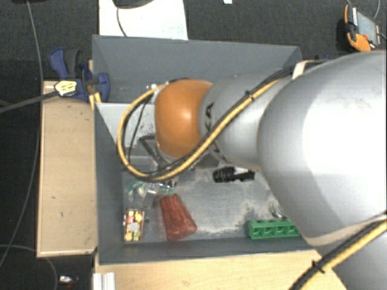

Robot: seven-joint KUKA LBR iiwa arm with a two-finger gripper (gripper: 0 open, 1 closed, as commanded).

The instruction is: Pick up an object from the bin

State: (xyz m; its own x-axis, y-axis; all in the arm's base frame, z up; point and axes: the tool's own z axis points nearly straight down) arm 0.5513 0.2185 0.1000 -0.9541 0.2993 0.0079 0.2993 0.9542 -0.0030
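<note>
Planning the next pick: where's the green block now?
The green block lies near the bin's lower wall, lower right in camera view, right of the reddish cylinder.

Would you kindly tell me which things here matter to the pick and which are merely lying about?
Job in hand: grey bin; orange-covered wrist; nearest below it, a clear crumpled piece and a red-brown cylinder.
Lying about: colourful small packet, lower left; black part, mid-bin; green studded block, lower right.
</note>
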